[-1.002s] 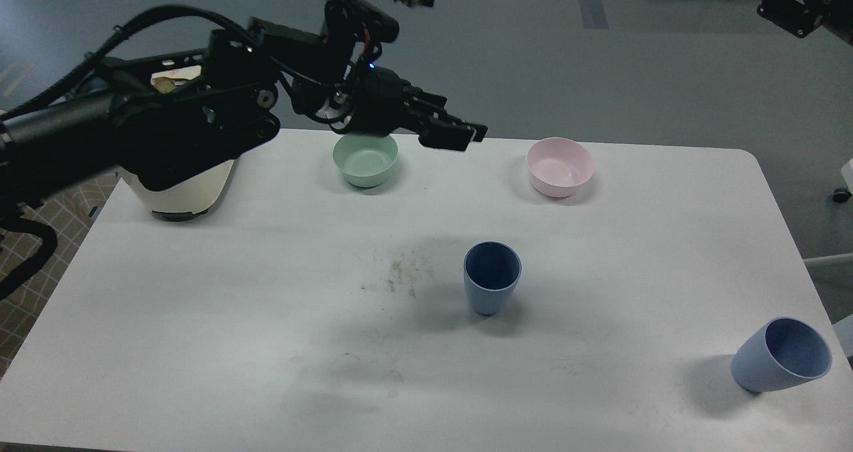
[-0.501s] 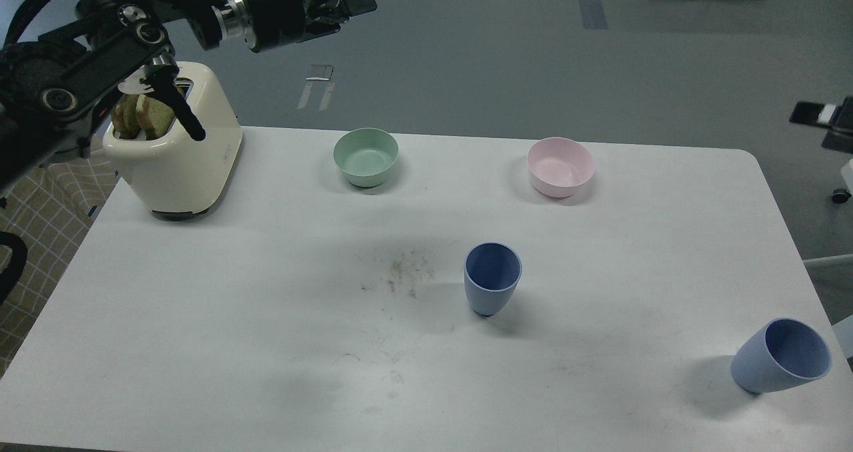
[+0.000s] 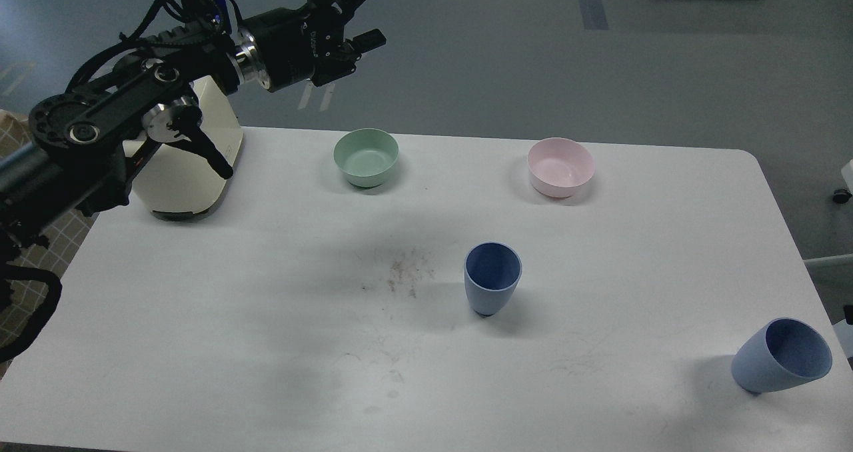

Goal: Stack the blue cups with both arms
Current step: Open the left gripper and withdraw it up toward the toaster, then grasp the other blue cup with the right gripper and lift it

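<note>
Grey floor behind; white table (image 3: 200, 319) w/ rounded corners fills most of the view, scuffed patch near centre. L arm (image 3: 113, 115) comes in from the left, raised above the table's far-left corner, partly covering a cream toaster (image 3: 183, 172). L gripper (image 3: 373, 9) sits high over the floor beyond the far edge, fingers spread w/ nothing between them, well apart from both cups. R arm & gripper not in frame. Mint-green bowl (image 3: 366, 157) & pink bowl (image 3: 560, 166) upright along the far edge, well apart. Blue cup #1 (image 3: 492, 277) upright near table centre, slightly right, opening up. Blue cup #2 (image 3: 782, 355) at near-right corner, upright on its base, opening up. Cups well apart, unstacked.
</note>
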You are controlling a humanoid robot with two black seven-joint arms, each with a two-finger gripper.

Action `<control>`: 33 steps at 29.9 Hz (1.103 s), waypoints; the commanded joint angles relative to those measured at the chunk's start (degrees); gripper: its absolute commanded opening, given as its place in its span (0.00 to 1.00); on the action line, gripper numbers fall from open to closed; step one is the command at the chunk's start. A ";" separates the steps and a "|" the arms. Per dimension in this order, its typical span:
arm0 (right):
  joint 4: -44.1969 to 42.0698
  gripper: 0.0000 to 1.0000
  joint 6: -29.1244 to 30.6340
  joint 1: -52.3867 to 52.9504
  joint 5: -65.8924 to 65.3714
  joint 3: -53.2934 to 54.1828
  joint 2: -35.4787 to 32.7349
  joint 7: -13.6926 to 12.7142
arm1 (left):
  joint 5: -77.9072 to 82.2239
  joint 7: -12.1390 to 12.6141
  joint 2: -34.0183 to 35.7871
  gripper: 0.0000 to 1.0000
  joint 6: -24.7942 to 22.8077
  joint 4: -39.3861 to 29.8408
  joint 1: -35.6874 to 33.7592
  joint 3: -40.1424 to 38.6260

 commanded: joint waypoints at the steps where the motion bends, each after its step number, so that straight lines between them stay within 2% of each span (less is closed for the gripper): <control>1: -0.17 1.00 -0.06 -2.17 0.01 -0.16 0.57 0.00 | 0.03 0.00 -0.91 0.91 0.00 -0.01 0.20 -0.03; 5: -0.35 1.00 -0.15 -3.40 0.36 -0.34 2.76 0.00 | 0.21 0.00 -1.53 0.91 0.00 -0.01 1.34 -1.08; 12: -3.33 0.93 -0.85 -3.67 0.44 -1.83 7.24 0.00 | 2.49 0.00 -1.09 0.91 0.00 -0.01 1.87 -2.84; 14: -3.78 0.82 -0.85 -3.84 0.44 -1.92 8.21 0.00 | 2.49 0.00 -0.83 0.91 0.00 -0.01 2.13 -2.84; 15: -3.78 0.82 -0.85 -3.84 0.44 -1.92 8.21 0.00 | 2.49 0.00 -0.83 0.91 0.00 -0.01 2.13 -2.84; 18: -4.30 0.55 -0.77 -5.16 0.36 -1.92 9.18 0.00 | 2.49 0.00 -0.56 0.91 0.00 -0.01 2.13 -2.84; 19: -4.30 0.52 -0.77 -5.42 0.36 -1.92 9.36 0.00 | 2.49 0.00 -0.56 0.91 0.00 -0.01 2.13 -2.84; 20: -4.39 0.44 -0.85 -5.95 0.36 -1.92 9.79 0.00 | 2.49 0.00 -0.39 0.91 0.00 -0.01 2.13 -2.84; 21: -4.39 0.44 -0.85 -5.95 0.36 -1.92 9.80 0.00 | 2.49 0.00 -0.39 0.91 0.00 -0.01 2.13 -2.84; 23: -4.57 0.25 -1.20 -6.30 0.36 -1.83 10.41 0.00 | 2.41 0.00 -0.21 0.91 0.00 -0.19 2.13 -2.93; 24: -4.65 0.19 -1.29 -6.30 0.36 -1.83 10.59 0.00 | 2.41 0.00 -0.21 0.91 0.00 -0.19 2.13 -2.93; 25: -4.57 0.04 -1.29 -6.30 0.36 -1.83 10.59 0.00 | 2.41 0.00 -0.21 0.91 0.00 -0.27 2.13 -2.93; 26: -4.57 0.00 -1.29 -6.30 0.36 -1.75 10.59 0.00 | 2.41 0.00 -0.12 0.91 0.00 -0.45 2.13 -2.93; 33: -4.22 0.00 -1.56 -6.21 0.44 -1.22 10.06 0.00 | 2.41 -0.09 -0.04 0.91 0.00 -0.54 2.13 -2.93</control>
